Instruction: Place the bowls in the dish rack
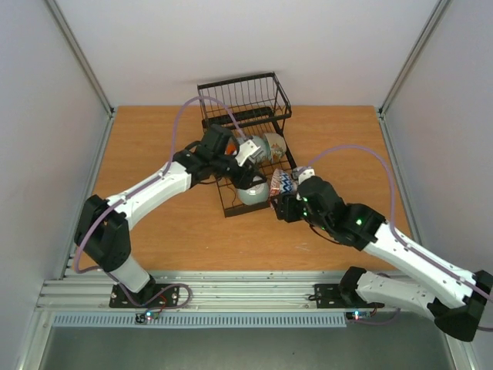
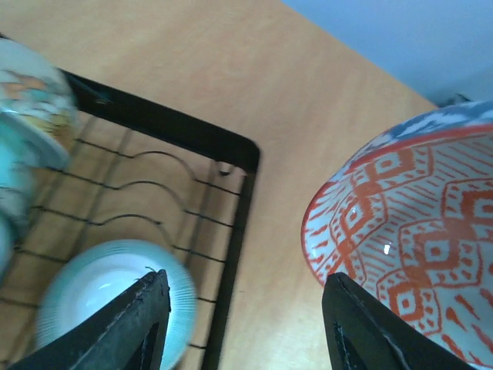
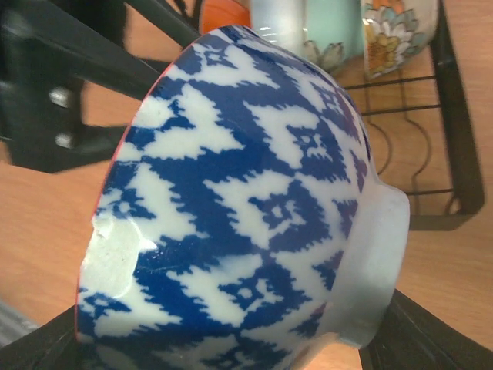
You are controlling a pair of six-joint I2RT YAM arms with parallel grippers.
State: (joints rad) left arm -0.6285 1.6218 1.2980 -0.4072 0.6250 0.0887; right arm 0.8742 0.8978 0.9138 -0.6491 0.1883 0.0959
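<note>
The black wire dish rack [image 1: 231, 206] stands mid-table, with its tall basket at the far end. My right gripper [image 1: 286, 202] is shut on a blue-and-white patterned bowl [image 1: 283, 185], tilted on its side at the rack's near right corner. The bowl fills the right wrist view [image 3: 254, 208] and is red-patterned inside [image 2: 416, 247]. My left gripper [image 1: 245, 171] is open and empty over the rack, its fingers [image 2: 139, 324] spread above the rack's corner [image 2: 240, 158]. A pale green bowl [image 2: 108, 285] stands in the dividers. A floral bowl [image 1: 271, 145] stands further back.
More bowls show in the rack behind the held bowl: a pale green one [image 3: 331, 23], a floral one [image 3: 393, 31] and an orange one [image 3: 223, 11]. The wooden table [image 1: 154, 154] is walled by grey panels left and right. A metal rail [image 1: 246, 285] runs along the near edge.
</note>
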